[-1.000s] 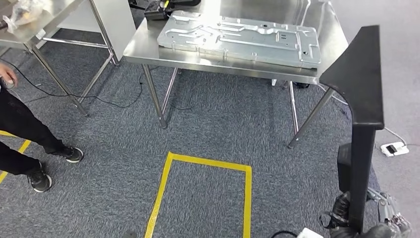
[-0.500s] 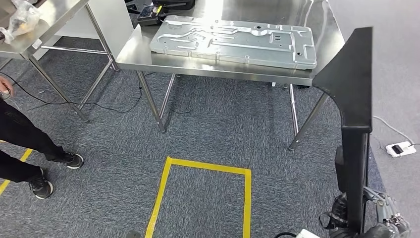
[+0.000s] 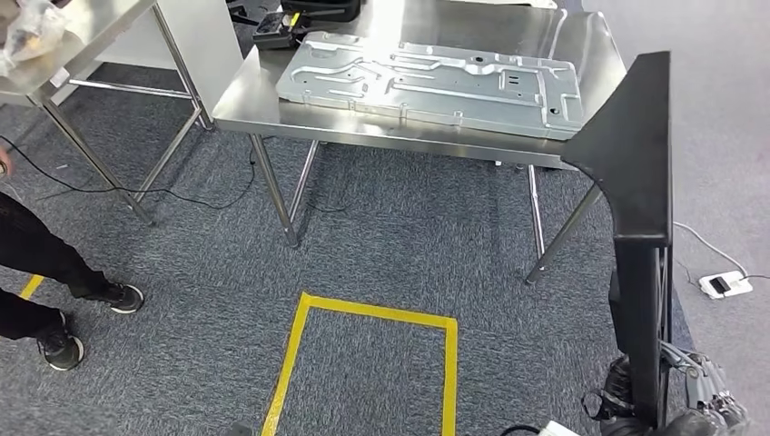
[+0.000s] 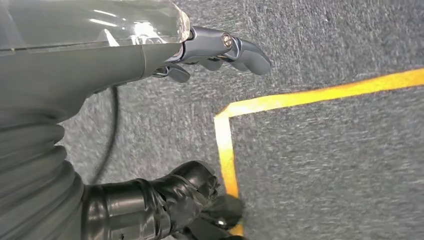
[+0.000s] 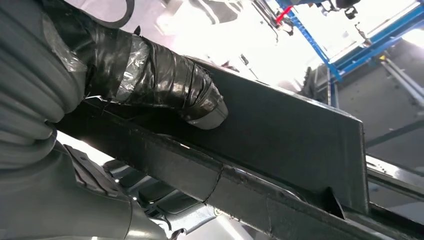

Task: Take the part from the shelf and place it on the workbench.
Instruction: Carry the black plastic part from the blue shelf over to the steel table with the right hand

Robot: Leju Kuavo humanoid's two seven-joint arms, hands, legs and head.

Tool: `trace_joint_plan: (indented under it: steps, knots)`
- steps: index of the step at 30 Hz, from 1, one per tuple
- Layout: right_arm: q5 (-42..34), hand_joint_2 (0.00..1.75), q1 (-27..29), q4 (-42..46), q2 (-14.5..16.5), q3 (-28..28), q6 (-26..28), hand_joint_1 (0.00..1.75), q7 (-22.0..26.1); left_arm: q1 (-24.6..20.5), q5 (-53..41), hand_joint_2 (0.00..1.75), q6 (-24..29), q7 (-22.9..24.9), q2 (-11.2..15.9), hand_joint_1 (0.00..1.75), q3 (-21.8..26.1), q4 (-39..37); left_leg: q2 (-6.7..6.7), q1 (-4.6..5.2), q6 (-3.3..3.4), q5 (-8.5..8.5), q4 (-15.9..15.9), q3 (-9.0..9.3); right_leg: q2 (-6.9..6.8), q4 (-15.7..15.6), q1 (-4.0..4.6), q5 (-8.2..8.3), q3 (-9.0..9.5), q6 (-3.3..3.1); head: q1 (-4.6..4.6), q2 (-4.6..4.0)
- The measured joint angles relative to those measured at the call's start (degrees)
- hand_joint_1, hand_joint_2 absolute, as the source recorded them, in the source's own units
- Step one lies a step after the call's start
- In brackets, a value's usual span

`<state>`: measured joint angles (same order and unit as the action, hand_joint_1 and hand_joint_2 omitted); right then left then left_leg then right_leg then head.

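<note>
The black part (image 3: 637, 173), a long bar with a wide angled top, stands upright at the right of the head view. My right hand (image 3: 699, 411) grips it low down. In the right wrist view the taped thumb (image 5: 165, 85) presses on the part's (image 5: 285, 140) flat face. The steel workbench (image 3: 300, 123) stands ahead, with a large silver sheet-metal panel (image 3: 436, 77) lying on it. My left hand (image 4: 165, 55) hangs over the grey carpet and holds nothing, its fingers (image 4: 235, 47) a little bent.
A yellow tape rectangle (image 3: 372, 313) marks the carpet in front of the workbench. A person's legs and shoes (image 3: 64, 300) are at the left. A second steel table (image 3: 86, 41) stands at the far left. A power strip (image 3: 724, 284) and cables lie at the right.
The whole picture has shifted a little, so the camera moved relative to the workbench. The person's feet have stayed in about the same place. The black part stays upright in my right hand.
</note>
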<state>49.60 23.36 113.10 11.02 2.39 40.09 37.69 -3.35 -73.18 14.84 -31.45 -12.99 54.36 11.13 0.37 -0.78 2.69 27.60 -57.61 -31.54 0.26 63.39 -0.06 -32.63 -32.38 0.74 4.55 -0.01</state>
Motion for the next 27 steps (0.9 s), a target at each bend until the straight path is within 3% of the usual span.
trace_joint_plan:
  steps: [2, 3, 4, 5, 7, 9, 11, 14, 15, 17, 18, 19, 20, 22, 23, 25, 27]
  knots:
    - [0.15, 1.75, -0.05, -0.02, 0.00, -0.01, 0.00, 1.75, 0.26, -0.04, -0.12, 1.75, -0.01, 0.01, -0.01, 0.00, -0.01, 0.00, 0.03, 0.00, 0.22, 0.28, 0.08, 0.28, -0.02, 7.75, -0.38, -3.23, -4.41, 0.54, -0.02, 0.00]
    - [0.27, 1.75, -0.05, -0.03, 0.00, -0.01, 0.00, 1.75, 0.41, -0.01, -0.18, 1.75, -0.01, 0.02, 0.00, 0.00, -0.01, 0.00, 0.04, -0.01, 0.22, 0.49, 0.06, 0.45, -0.03, 10.64, -0.61, -3.84, -6.33, 0.77, -0.01, 0.01]
    - [0.43, 1.75, -0.04, -0.03, 0.00, -0.01, 0.00, 1.75, 0.61, 0.04, -0.23, 1.75, -0.02, 0.03, 0.01, 0.00, -0.01, 0.00, 0.03, -0.05, 0.15, 0.73, 0.04, 0.72, -0.04, 11.63, -0.85, -3.23, -7.34, 0.98, -0.02, 0.01]
    - [0.60, 1.75, -0.04, -0.03, 0.01, -0.01, 0.00, 1.75, 0.87, 0.07, -0.29, 1.75, -0.03, 0.05, 0.01, 0.00, -0.01, 0.00, 0.00, -0.11, 0.00, 1.03, 0.03, 1.11, -0.07, 10.22, -1.07, -1.38, -7.11, 1.14, -0.01, 0.01]
    - [0.84, 1.75, -0.10, -0.03, 0.02, -0.01, 0.00, 1.75, 1.39, 0.08, -0.38, 1.75, -0.04, 0.07, 0.00, 0.00, -0.01, 0.00, -0.10, -0.25, -0.52, 1.80, -0.02, 2.07, -0.21, 2.68, -1.39, 3.57, -4.02, 1.33, 0.01, 0.00]
    - [0.98, 1.75, -0.22, -0.01, 0.09, -0.02, -0.01, 1.75, 1.79, 0.01, -0.46, 1.75, -0.05, 0.05, 0.01, 0.00, -0.01, 0.00, -0.15, -0.15, -1.30, 2.55, -0.15, 2.59, -0.27, -3.07, -1.21, 5.61, -1.41, 0.98, 0.00, 0.00]
    - [1.19, 1.75, -0.32, 0.02, 0.19, -0.03, -0.01, 1.75, 2.04, -0.06, -0.60, 1.75, -0.08, 0.05, 0.01, 0.00, -0.03, 0.00, -0.08, -0.02, -1.99, 2.90, 0.05, 2.82, -0.16, -4.07, -0.84, 5.17, -0.93, 0.27, -0.03, 0.01]
    - [1.73, 1.75, -0.79, 0.29, 0.21, 0.09, 0.00, 1.75, 2.15, -0.16, -0.92, 1.75, -0.20, 0.05, 0.04, 0.00, -0.11, 0.00, 0.01, -0.25, -2.81, 4.24, -1.61, 2.55, -0.05, -4.67, -1.13, 5.06, -0.31, -0.94, -0.05, 0.00]
    - [2.03, 1.75, -1.14, 0.40, 0.20, 0.20, 0.00, 1.75, 2.16, -0.20, -1.06, 1.75, -0.26, 0.05, 0.05, 0.00, -0.14, 0.00, -0.02, -0.32, -2.98, 5.59, -4.22, 1.38, -0.08, -4.88, -1.23, 5.00, -0.01, -1.33, -0.06, 0.00]
    - [2.74, 1.75, -1.91, 0.49, 0.12, 0.57, 0.00, 1.75, 2.14, -0.20, -1.35, 1.75, -0.40, 0.04, 0.11, 0.00, -0.17, 0.00, -0.04, -0.35, -3.12, 8.68, -11.92, -2.81, -0.19, -4.93, -1.00, 4.65, 0.35, -1.92, -0.06, 0.00]
    - [3.10, 1.75, -2.30, 0.49, 0.02, 0.82, 0.00, 1.75, 2.08, -0.14, -1.47, 1.75, -0.48, 0.04, 0.17, 0.00, -0.19, 0.00, -0.03, -0.35, -3.14, 9.38, -15.09, -4.86, -0.16, -4.91, -0.87, 4.45, 0.55, -2.08, -0.06, 0.00]
    - [3.47, 1.75, -2.69, 0.49, -0.13, 1.10, -0.01, 1.75, 1.99, -0.09, -1.59, 1.75, -0.55, 0.04, 0.23, 0.00, -0.19, 0.00, -0.03, -0.34, -3.09, 8.92, -16.50, -6.17, -0.08, -4.88, -0.74, 4.20, 0.83, -2.17, -0.06, 0.01]
    - [3.83, 1.75, -3.13, 0.49, -0.31, 1.37, -0.01, 1.75, 1.90, -0.05, -1.68, 1.75, -0.61, 0.04, 0.28, 0.00, -0.20, 0.00, -0.03, -0.33, -2.97, 7.31, -15.70, -6.44, 0.03, -4.84, -0.65, 3.90, 1.20, -2.18, -0.06, 0.01]
    - [4.37, 1.75, -4.11, 0.49, -0.67, 1.88, -0.01, 1.75, 1.76, -0.05, -1.90, 1.75, -0.74, 0.05, 0.37, 0.00, -0.24, 0.00, -0.04, -0.26, -2.45, 2.30, -8.97, -4.40, 0.20, -4.79, -0.53, 3.20, 2.07, -1.99, -0.05, 0.01]
    - [4.55, 1.75, -4.64, 0.50, -0.82, 2.14, -0.01, 1.75, 1.73, -0.09, -2.02, 1.75, -0.81, 0.05, 0.41, 0.00, -0.29, 0.00, -0.04, -0.11, -2.17, 0.64, -5.47, -3.08, 0.25, -4.73, -0.40, 2.82, 2.38, -1.75, -0.04, 0.00]
    - [4.95, 1.75, -5.71, 0.53, -1.12, 2.66, -0.02, 1.75, 1.63, -0.21, -2.35, 1.75, -0.99, 0.08, 0.50, 0.00, -0.56, 0.00, -0.04, 0.23, -1.71, -0.28, -2.06, -1.70, 0.32, -4.77, -0.29, 2.36, 2.57, -1.15, -0.04, 0.00]
    - [5.41, 1.75, -6.85, 0.57, -1.52, 3.13, -0.02, 1.75, 1.36, -0.26, -2.61, 1.75, -1.10, 0.10, 0.54, 0.00, -0.89, 0.00, -0.08, 0.30, -1.30, -0.10, -1.67, -1.44, 0.32, -5.04, -0.25, 2.22, 2.76, -0.52, -0.06, 0.00]
